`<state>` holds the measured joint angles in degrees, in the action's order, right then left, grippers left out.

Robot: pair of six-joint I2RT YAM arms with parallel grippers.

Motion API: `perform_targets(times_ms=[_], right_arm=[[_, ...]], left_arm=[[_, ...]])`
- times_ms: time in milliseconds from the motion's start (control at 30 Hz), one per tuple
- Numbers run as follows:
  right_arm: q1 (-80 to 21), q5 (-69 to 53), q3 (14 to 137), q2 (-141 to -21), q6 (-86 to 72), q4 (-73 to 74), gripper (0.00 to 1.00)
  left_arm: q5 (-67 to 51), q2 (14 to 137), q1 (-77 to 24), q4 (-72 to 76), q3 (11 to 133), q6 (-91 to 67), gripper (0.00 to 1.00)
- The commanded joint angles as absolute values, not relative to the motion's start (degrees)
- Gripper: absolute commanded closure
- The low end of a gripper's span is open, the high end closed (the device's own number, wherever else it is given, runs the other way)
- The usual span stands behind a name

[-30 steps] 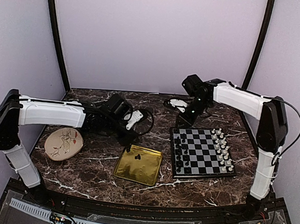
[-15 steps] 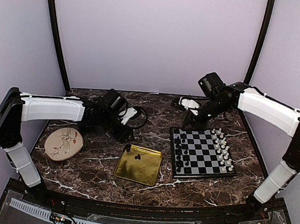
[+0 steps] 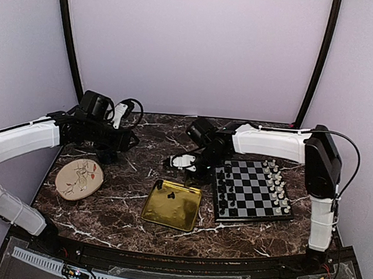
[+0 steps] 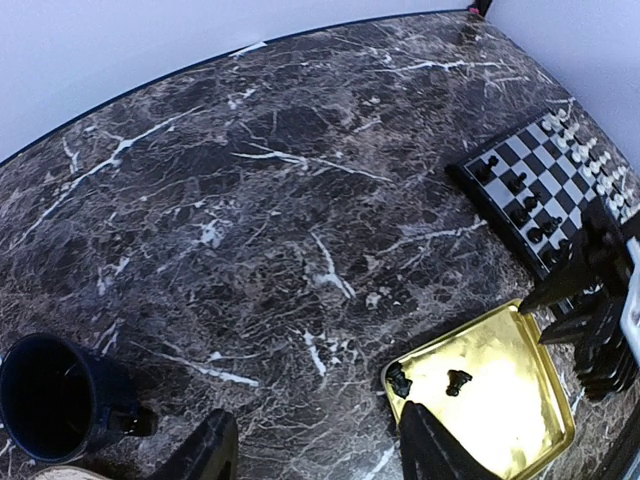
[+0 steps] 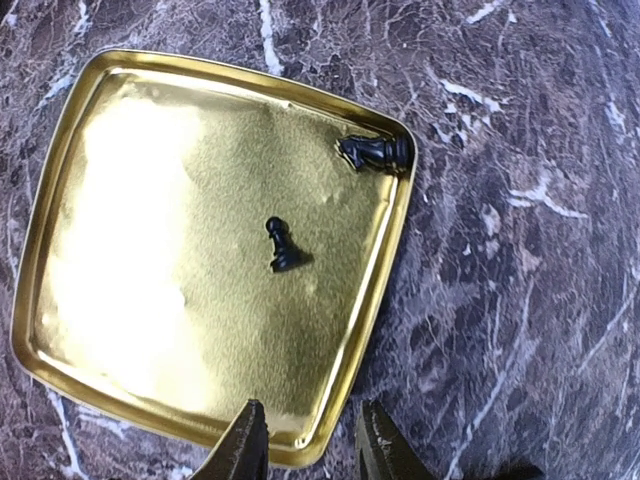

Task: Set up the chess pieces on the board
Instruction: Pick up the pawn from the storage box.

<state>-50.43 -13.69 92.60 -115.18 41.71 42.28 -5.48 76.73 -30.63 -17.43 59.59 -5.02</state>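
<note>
Shows right gripper (image 5: 308,420) parted and empty over rim of gold tray (image 5: 150,250) containing black pawn (image 5: 283,247) and black knight (image 5: 372,152); left gripper (image 4: 318,425) also parted and empty, but away from the tray.

The tray (image 5: 150,300) is shiny gold metal; the chess pieces (image 5: 283,248) on it look glossy black plastic. The table (image 4: 250,200) is smooth, dark, white-veined marble.

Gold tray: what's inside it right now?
Inside the gold tray: a black pawn near the middle and a black knight-shaped piece lying in a corner. Nothing else shows. The right gripper hides a bit of the tray's far rim.
</note>
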Motion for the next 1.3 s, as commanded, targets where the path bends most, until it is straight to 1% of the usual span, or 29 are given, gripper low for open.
perform_targets(times_ms=[0, 133, 333, 800, 933, 1267], right_arm=[[-52.34, -12.48, 98.31, -120.09, 42.49, 41.14, 0.68], [-53.25, -12.38, 101.53, -124.75, 41.90, 41.45, 0.67], [-54.35, -12.59, 103.72, -128.51, 42.32, 42.56, 0.65], [-55.52, -13.80, 104.26, -130.61, 43.89, 43.48, 0.65], [-55.68, -14.28, 104.56, -131.34, 44.38, 44.26, 0.68], [-55.71, -14.50, 105.80, -132.57, 44.09, 45.48, 0.79]], left_arm=[[-6.51, 74.05, -27.97, -14.20, 57.64, -7.29, 0.42], [-8.32, 73.17, -26.95, -13.73, 57.58, -7.85, 0.42], [-9.73, 72.34, -26.81, -13.15, 57.31, -8.42, 0.42], [-10.40, 72.51, -26.88, -13.15, 57.31, -8.51, 0.42], [-10.79, 72.68, -26.81, -13.16, 57.29, -8.65, 0.43], [-11.73, 73.21, -26.81, -13.03, 57.29, -8.87, 0.43]])
